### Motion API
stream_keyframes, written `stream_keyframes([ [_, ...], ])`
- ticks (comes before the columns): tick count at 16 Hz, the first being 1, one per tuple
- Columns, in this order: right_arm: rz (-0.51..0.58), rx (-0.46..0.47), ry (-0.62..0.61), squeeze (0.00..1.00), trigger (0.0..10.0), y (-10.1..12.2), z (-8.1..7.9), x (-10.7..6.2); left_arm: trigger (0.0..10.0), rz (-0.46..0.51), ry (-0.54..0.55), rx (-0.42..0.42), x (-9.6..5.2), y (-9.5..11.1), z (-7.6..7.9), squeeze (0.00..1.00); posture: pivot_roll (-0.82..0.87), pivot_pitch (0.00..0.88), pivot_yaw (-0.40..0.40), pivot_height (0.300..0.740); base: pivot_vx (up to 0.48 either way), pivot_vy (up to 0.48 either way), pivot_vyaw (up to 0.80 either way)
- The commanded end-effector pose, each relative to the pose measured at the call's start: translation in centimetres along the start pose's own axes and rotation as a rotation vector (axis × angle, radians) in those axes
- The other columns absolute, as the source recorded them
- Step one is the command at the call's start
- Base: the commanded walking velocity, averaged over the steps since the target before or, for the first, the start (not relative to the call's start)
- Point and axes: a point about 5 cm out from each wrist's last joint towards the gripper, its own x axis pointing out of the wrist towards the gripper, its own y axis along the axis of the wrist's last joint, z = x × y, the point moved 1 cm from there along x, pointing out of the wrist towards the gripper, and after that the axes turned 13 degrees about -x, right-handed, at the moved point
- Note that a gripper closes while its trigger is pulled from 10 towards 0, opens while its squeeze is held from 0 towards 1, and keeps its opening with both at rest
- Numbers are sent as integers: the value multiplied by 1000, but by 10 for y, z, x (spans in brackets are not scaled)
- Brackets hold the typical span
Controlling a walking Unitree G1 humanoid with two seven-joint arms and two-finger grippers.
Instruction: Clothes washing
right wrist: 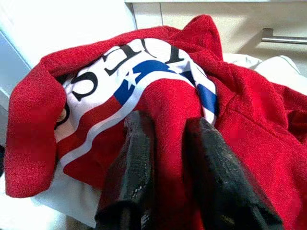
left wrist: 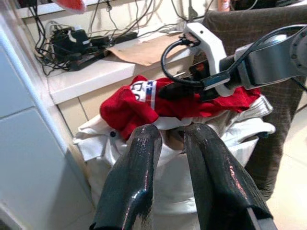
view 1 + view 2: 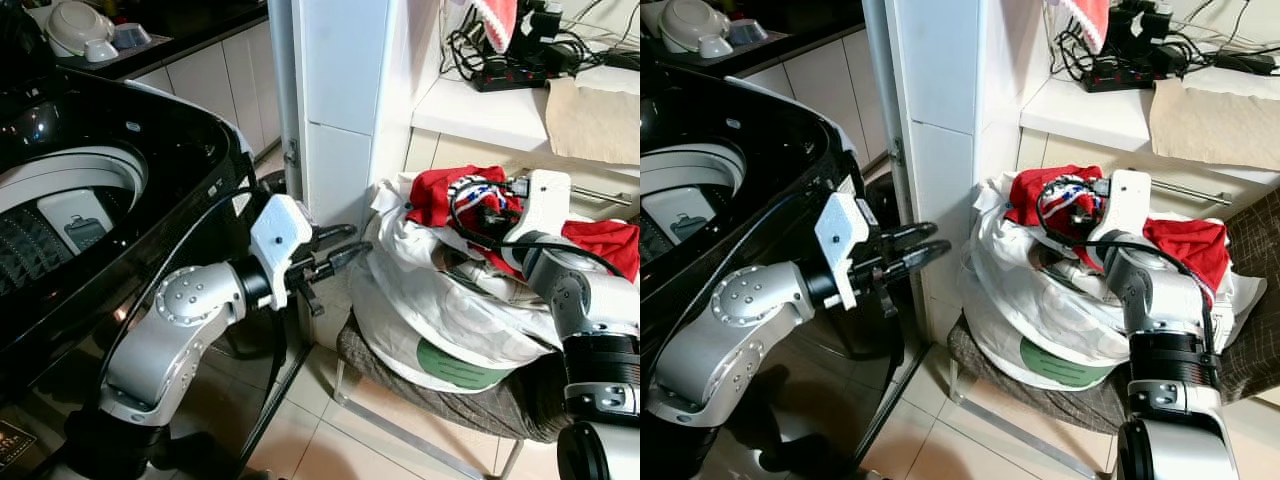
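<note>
Red top (image 3: 440, 195) is heaped on the white laundry bag (image 3: 440, 300) at 3 o'clock, and its fabric is pinched between the right gripper (image 1: 165, 143) fingers. Left gripper (image 3: 335, 255) is held in the air between washer (image 3: 110, 180) and bag, fingers narrowly parted around nothing.
</note>
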Motion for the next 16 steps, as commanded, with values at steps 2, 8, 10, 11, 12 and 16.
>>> stream_keyframes([
  [2, 79, -1, 23, 0, 0, 23, 1, -4, 10000, -4, 52, 24, -3, 1, -9, 0, -28, 0, 48, 740, 0, 0, 0],
  [8, 376, -89, 357, 0, 0, 112, -17, -48, 10000, 129, 141, 89, 0, 28, -21, 0, -37, 0, 46, 740, 0, 0, 0],
  [10, 394, -194, 497, 0, 0, 122, -29, -62, 10000, 144, 157, 93, 4, 30, -23, 608, -44, 0, 36, 740, 0, 0, 0],
  [11, 373, -234, 469, 0, 0, 119, -27, -60, 10000, 139, 158, 99, 5, 29, -22, 553, -47, 0, 33, 740, 0, 0, 0],
  [12, 312, -281, 356, 0, 10000, 108, -18, -49, 10000, 122, 152, 108, 6, 24, -20, 0, -48, 0, 33, 740, 0, 0, 0],
  [16, 177, -186, 175, 1000, 10000, 70, 0, -21, 10000, 34, 118, 119, 8, 7, -14, 0, -43, 0, 37, 740, 0, 0, 0],
])
